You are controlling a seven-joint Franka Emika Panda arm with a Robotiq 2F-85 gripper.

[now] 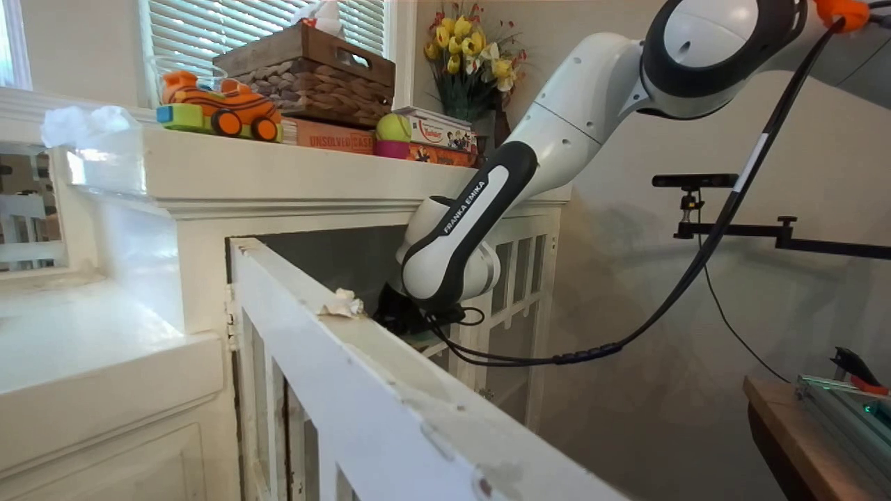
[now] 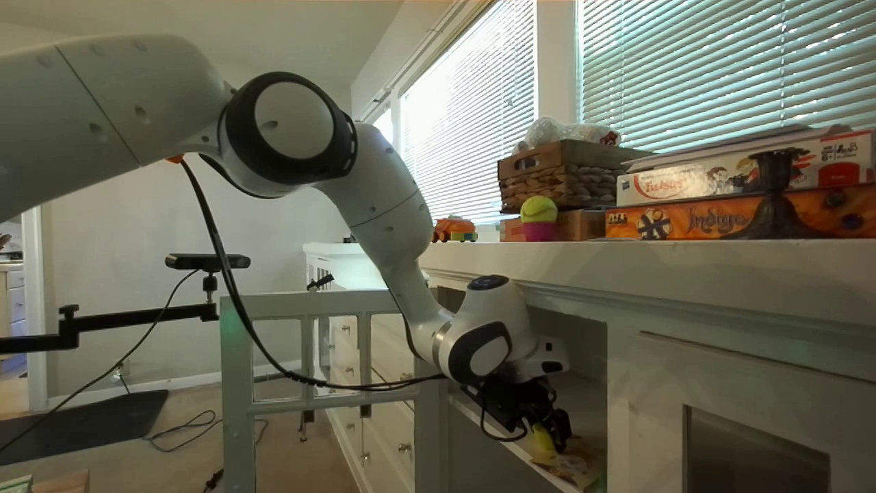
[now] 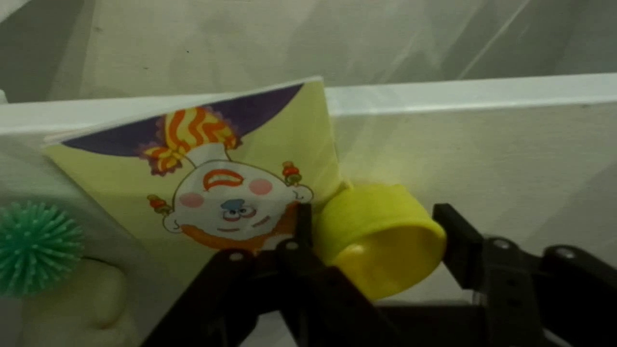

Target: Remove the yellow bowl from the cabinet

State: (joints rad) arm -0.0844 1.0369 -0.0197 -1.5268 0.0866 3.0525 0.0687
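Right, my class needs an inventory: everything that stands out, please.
Cabinet: 1, white, below blinds
Blinds: at least 2, pale, above cabinet
Yellow bowl: 1, yellow, in cabinet
Cartoon-face picture: 1, multicoloured, in cabinet
Spiky ball: 1, green, in cabinet
Toy car: 1, orange-green, atop cabinet
Labelled boxes: at least 3, orange and white, atop cabinet
Woven basket: 1, brown, above cabinet
Flower bunch: 1, mainly yellow, above cabinet
Lime ball: 1, yellow-green, above pink base
Mounted camera: 1 per exterior view, black, away from cabinet
Robot arm: 1, white and black, partly in cabinet
Gripper: 1, black, around yellow bowl
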